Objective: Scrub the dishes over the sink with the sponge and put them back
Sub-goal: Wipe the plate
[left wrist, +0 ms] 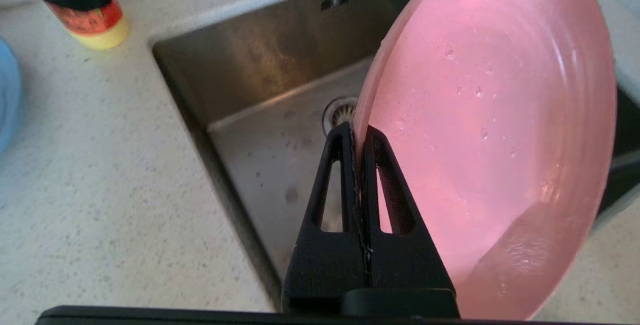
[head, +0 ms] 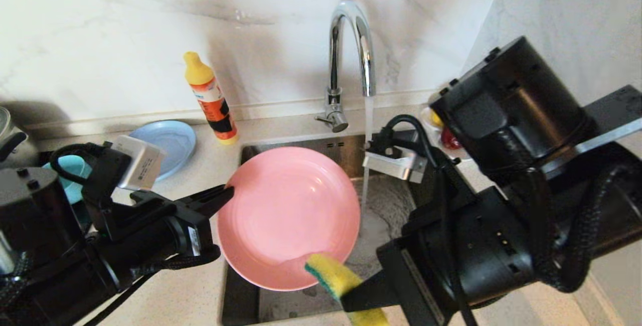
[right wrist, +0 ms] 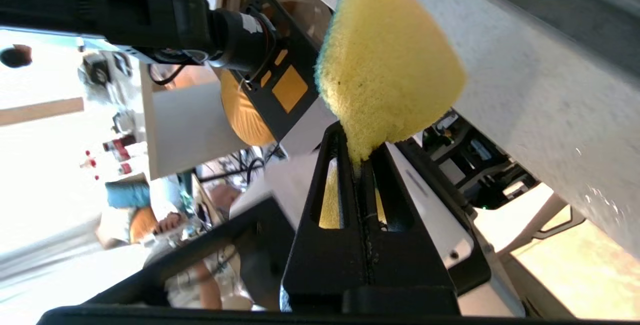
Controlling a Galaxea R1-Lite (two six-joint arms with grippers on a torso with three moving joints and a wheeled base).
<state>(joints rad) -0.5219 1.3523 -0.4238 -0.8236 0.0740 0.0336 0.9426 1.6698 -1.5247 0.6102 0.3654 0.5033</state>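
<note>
Over the square steel sink (head: pixel 301 311), the left gripper (left wrist: pixel 357 137) pinches the large salmon-pink plastic plate's (head: pixel 288 218) rim, tilting it to drain; the right gripper (right wrist: pixel 359 162) clamps the yellow, green-backed sponge (head: pixel 333 276) at its lower edge.

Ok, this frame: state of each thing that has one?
Left gripper: jaws shut on pink plate's rim.
Pink plate: held tilted over the sink, wet.
Right gripper: jaws shut on sponge.
Sponge: pinched, at the plate's lower edge.
Faucet: running.
Blue plate: on the counter.
</note>
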